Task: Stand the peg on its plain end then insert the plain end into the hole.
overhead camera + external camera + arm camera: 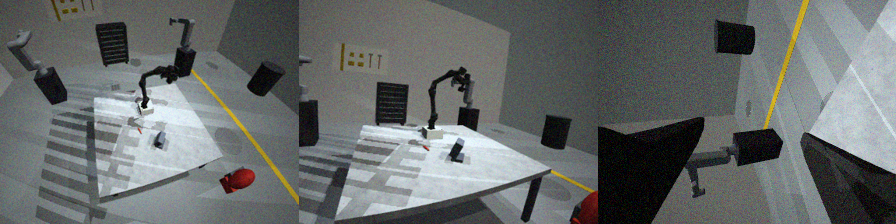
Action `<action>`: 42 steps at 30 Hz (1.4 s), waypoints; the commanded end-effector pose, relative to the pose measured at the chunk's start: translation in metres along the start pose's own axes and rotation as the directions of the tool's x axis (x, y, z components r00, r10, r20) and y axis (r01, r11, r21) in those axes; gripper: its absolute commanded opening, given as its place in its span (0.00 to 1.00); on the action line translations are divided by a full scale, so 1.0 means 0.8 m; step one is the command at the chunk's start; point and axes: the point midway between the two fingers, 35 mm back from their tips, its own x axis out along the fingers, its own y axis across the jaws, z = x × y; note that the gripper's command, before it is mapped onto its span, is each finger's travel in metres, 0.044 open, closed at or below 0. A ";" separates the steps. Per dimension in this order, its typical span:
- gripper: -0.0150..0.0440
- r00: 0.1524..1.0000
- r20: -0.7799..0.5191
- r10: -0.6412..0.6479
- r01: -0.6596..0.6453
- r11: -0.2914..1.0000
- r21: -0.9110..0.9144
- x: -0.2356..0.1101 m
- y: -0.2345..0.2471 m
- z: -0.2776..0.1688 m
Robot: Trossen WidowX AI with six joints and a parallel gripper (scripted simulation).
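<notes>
The peg point(139, 131) point(426, 148) is a small red stick lying flat on the white table point(183, 128) point(494, 167), a little in front of the arm's base point(145, 110) point(432, 133). I cannot make out its white band at this size. The dark sloped panel point(160, 139) point(457, 149) stands further forward on the table; its hole is too small to see. My gripper point(171, 78) point(460, 86) point(753, 130) is open and empty. It hangs high above the table's far side, well away from the peg and the panel, and looks out at the room.
Around the table stand two other arms on dark pedestals point(50, 85) point(184, 60) point(757, 146), a black rack point(112, 43) point(391, 103), a black barrel point(265, 78) point(555, 131) point(734, 37) and a red object point(239, 179). A yellow floor line point(241, 128) point(784, 67) runs on the right.
</notes>
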 end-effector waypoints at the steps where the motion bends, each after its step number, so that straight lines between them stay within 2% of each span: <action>1: 0.98 1.000 0.005 -0.002 0.002 1.000 -0.002 0.000 -0.001 0.002; 2: 1.00 1.000 0.020 -0.008 0.009 1.000 -0.007 0.001 -0.004 0.010; 12: 1.00 0.942 0.293 -0.162 0.190 0.979 -0.071 -0.017 -0.087 0.147; 24: 1.00 0.755 0.516 -0.404 0.488 0.872 -0.031 -0.095 -0.226 0.275; 33: 1.00 0.567 0.540 -0.622 0.711 0.700 0.061 -0.191 -0.367 0.323; 42: 1.00 0.397 0.416 -0.818 0.866 0.484 0.124 -0.295 -0.522 0.302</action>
